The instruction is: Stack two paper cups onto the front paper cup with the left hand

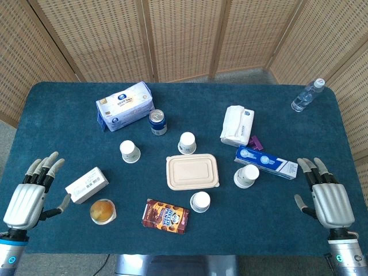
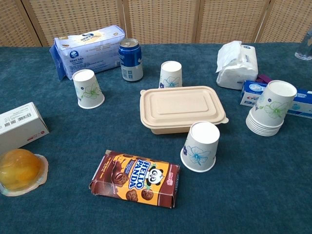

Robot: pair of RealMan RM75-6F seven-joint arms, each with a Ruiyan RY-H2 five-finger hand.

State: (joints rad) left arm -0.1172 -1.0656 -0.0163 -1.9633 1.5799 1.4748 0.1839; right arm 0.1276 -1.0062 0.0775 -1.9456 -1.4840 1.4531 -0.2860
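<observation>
Both hands, left (image 1: pixel 29 195) and right (image 1: pixel 328 192), lie spread; lunch box (image 2: pixel 181 108) separates the cups (image 2: pixel 200 146).

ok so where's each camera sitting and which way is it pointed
Head view: high above the near table edge, looking steeply down on the whole blue table; the left hand and right hand show, fingers spread, holding nothing.
Chest view: lower, looking forward across the tabletop toward the wicker screen; no part of the robot shows.
Both share the lidded food box, front paper cup and Hello Panda box.
</observation>
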